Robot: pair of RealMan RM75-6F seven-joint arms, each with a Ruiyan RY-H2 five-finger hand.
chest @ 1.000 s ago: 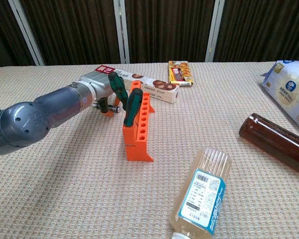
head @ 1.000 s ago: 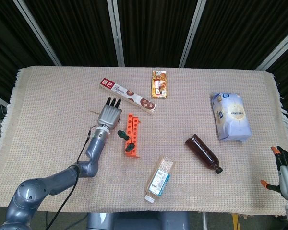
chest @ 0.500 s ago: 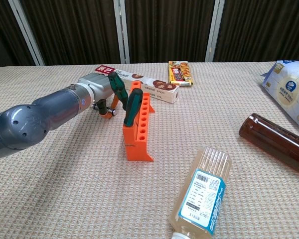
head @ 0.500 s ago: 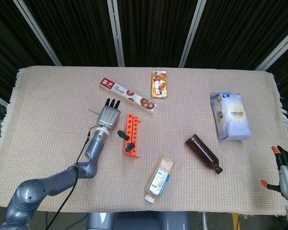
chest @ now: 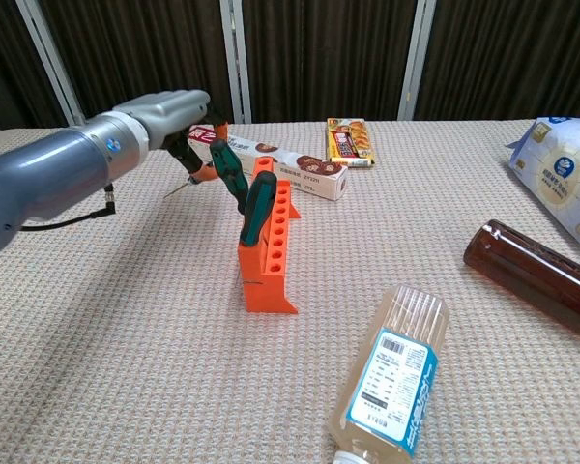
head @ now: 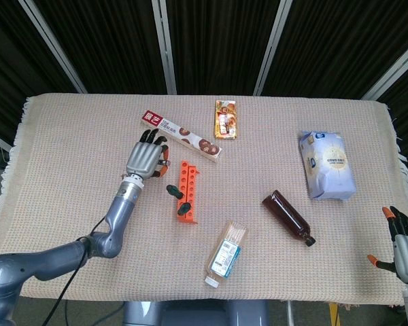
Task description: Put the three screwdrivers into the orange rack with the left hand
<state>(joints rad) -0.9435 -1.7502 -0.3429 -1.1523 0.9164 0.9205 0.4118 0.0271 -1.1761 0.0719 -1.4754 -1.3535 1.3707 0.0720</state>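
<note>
The orange rack (head: pixel 188 180) (chest: pixel 272 242) stands at the table's centre left. Two green-handled screwdrivers (head: pixel 171 191) (chest: pixel 258 208) lean out of it to the left, the second (head: pixel 185 208) (chest: pixel 225 162) close beside the first. My left hand (head: pixel 144 157) (chest: pixel 164 108) hovers above the table, left of the rack's far end, fingers curled around a third screwdriver. Only its thin shaft (chest: pixel 177 188) shows, poking out to the left; the handle is mostly hidden. My right hand (head: pixel 402 238) stays off the table's near right corner, fingers spread and holding nothing.
A long red-and-white box (head: pixel 181 136) (chest: pixel 288 162) lies just behind the rack and hand. Further off are a snack pack (head: pixel 225 119), a blue-white bag (head: pixel 327 165), a brown bottle (head: pixel 287 217) and a clear bottle (head: pixel 227 252) lying on the mat.
My left hand has lifted from the mat beside the rack and moved up and left, carrying the thin screwdriver. The rack and its two green screwdrivers have not moved.
</note>
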